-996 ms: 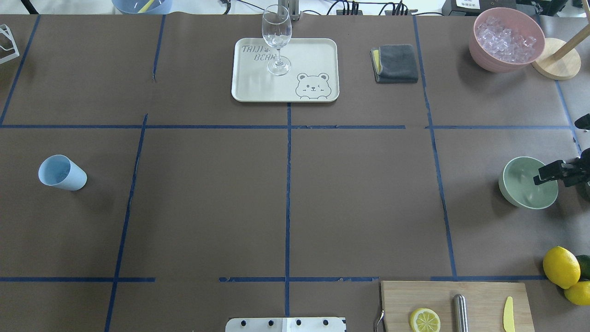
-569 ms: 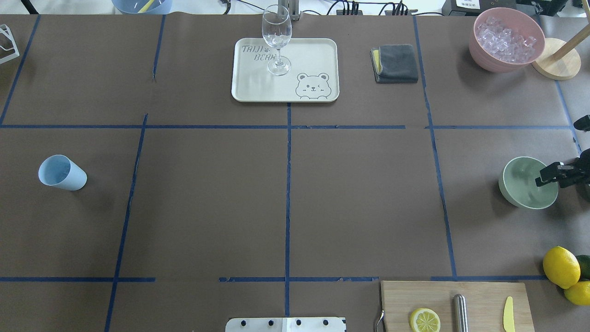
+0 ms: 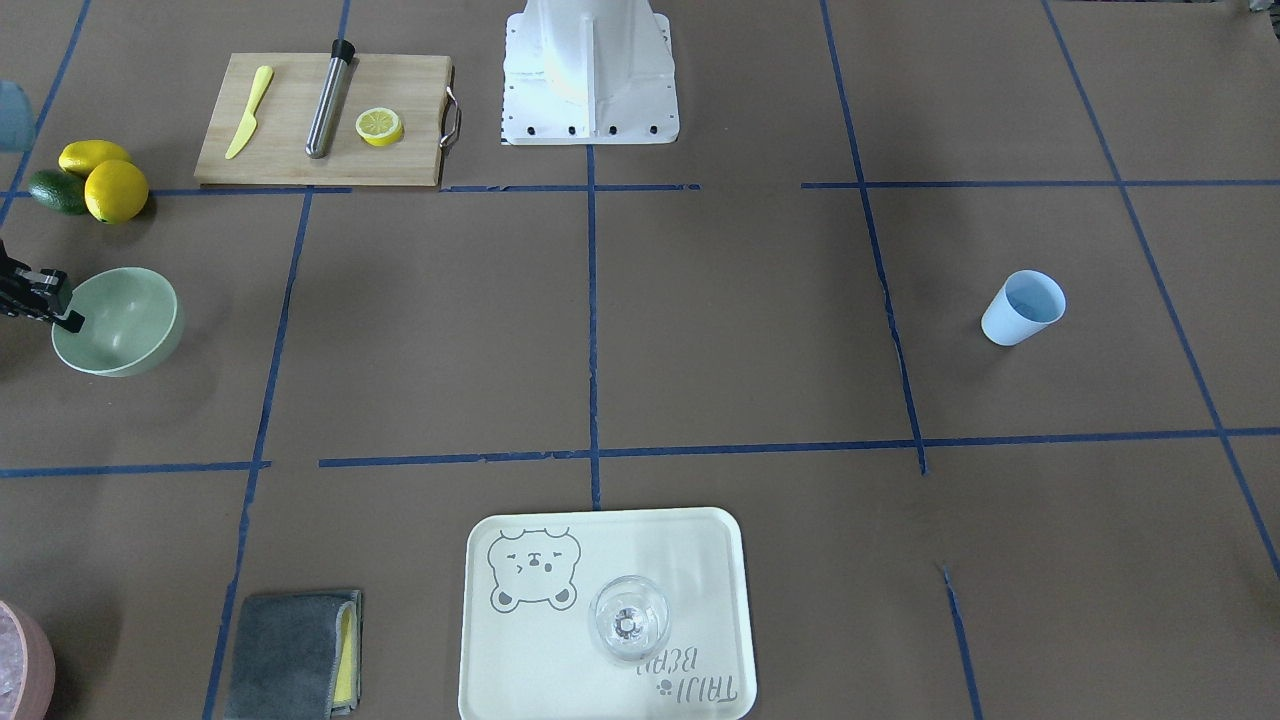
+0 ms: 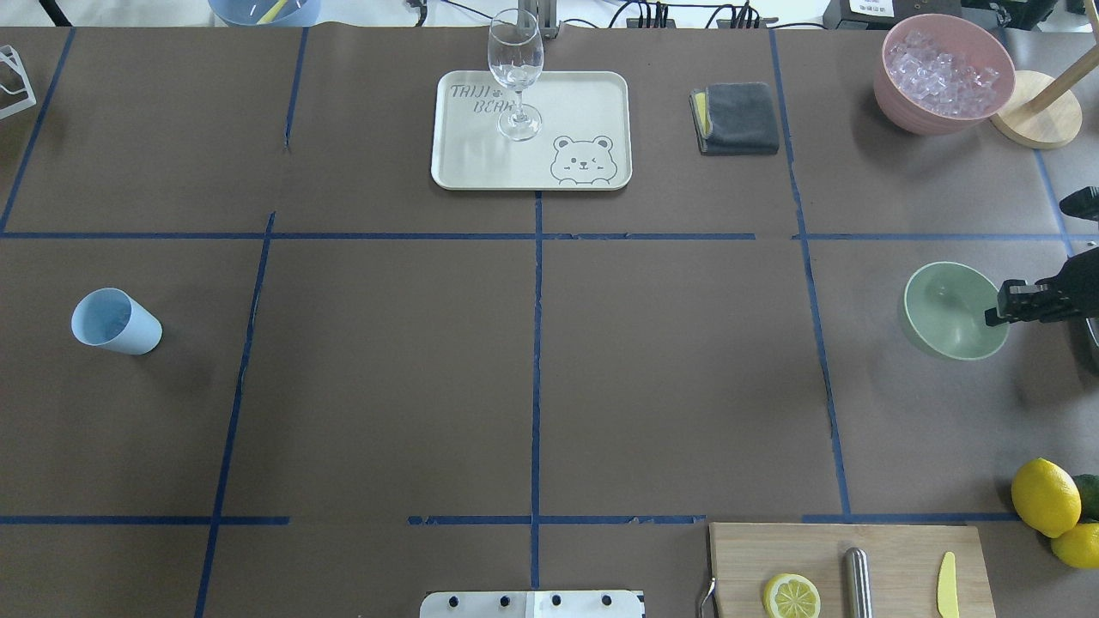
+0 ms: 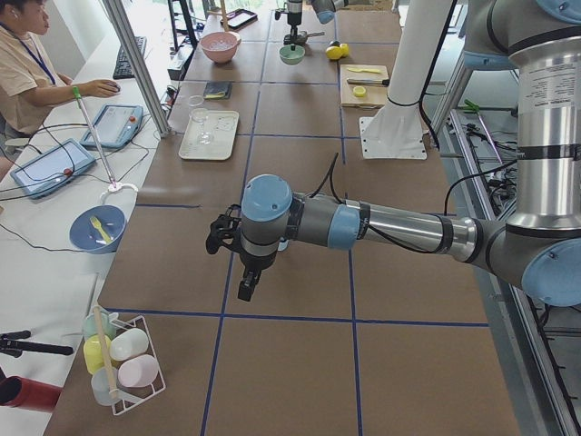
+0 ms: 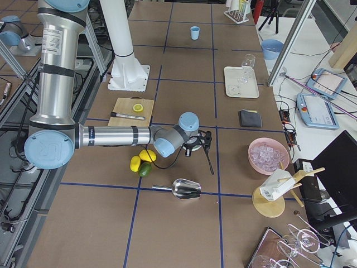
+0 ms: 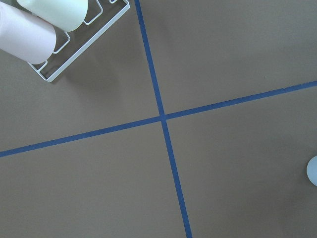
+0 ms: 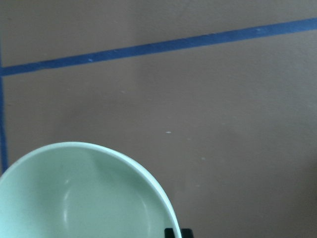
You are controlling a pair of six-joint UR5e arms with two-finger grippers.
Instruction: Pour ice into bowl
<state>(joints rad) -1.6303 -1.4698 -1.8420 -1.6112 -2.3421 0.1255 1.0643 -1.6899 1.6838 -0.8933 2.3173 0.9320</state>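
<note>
Pinching the right side of the rim of the bowl (image 4: pixel 940 322) with the right gripper (image 4: pixel 996 314), fingers closed on the thin wall, near the table's right edge. Empty inside and tilted a little; cannot tell whether lifted clear of the tabletop. Well apart from the ice (image 4: pixel 943 70), heaped in the pink container (image 4: pixel 891 96) at the far right corner. Likely to go wrong through that one-sided hold: on so smooth a wall, could pivot or slip out under a quick swing, then drop, or roll toward the lemons (image 4: pixel 1044 496). Once loaded with cubes, would sag more and spill. Cannot tell spread from pressed together on the left gripper (image 5: pixel 245 283), seen only from the side, hanging above the table's left end.
</note>
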